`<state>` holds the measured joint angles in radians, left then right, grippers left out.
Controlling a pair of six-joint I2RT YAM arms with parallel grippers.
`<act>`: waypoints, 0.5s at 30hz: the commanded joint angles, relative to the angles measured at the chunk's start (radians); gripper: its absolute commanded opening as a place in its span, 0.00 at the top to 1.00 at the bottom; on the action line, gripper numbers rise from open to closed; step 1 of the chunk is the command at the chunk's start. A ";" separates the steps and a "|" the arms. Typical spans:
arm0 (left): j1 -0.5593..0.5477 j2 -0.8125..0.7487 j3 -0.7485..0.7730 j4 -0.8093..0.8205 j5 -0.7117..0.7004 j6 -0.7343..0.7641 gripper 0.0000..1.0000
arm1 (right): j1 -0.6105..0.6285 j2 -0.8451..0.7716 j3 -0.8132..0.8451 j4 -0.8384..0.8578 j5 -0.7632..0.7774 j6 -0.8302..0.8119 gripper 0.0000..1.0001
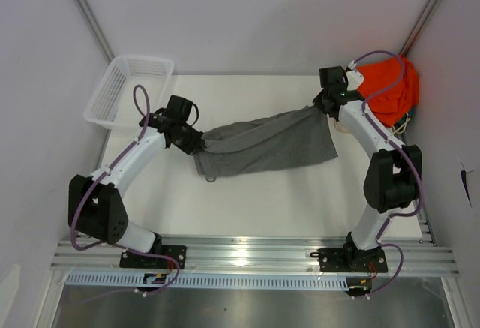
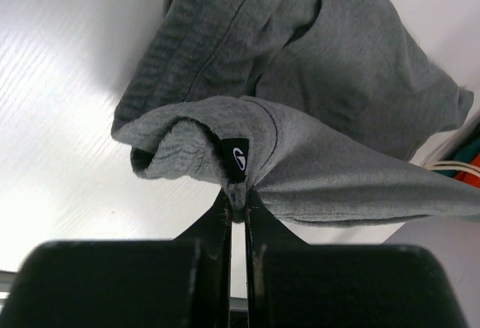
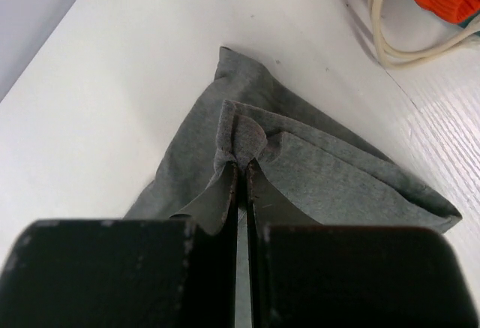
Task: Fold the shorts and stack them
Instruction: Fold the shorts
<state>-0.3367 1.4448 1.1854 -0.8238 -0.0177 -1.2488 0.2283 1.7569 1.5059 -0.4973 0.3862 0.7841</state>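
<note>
Shorts (image 1: pixel 266 144) — dark tag (image 2: pixel 237 159) only in left-wrist view.

The middle of the white bench (image 1: pixel 285 200) is crossed slantwise by the grey shorts (image 1: pixel 266 144). They are stretched like a barrier between the left gripper (image 1: pixel 196 144) and the right gripper (image 1: pixel 324 109), each clamped on one end. Open surface is left on the near side, between the left arm (image 1: pixel 131 159) and the right arm (image 1: pixel 375 140), up to the metal rail (image 1: pixel 255 257). An open strip is also left along the far edge. The far left corner is taken by a white basket (image 1: pixel 142 59). The far right corner is taken by an orange garment (image 1: pixel 386 88), just beside the right gripper. The sides are closed in by the left wall (image 1: pixel 37 118) and the right wall (image 1: pixel 454 103).
</note>
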 commanded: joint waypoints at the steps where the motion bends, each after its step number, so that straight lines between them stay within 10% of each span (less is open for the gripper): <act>1: 0.031 0.061 0.065 -0.021 0.001 0.046 1.00 | -0.017 0.055 0.079 0.049 0.060 0.000 1.00; 15: 0.099 0.212 0.100 0.081 0.050 0.081 1.00 | -0.035 0.246 0.152 0.121 0.054 0.023 1.00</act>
<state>-0.2638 1.6573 1.2594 -0.7681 0.0334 -1.1954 0.2203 1.9862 1.6001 -0.4438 0.3832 0.7933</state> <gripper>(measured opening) 0.028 0.020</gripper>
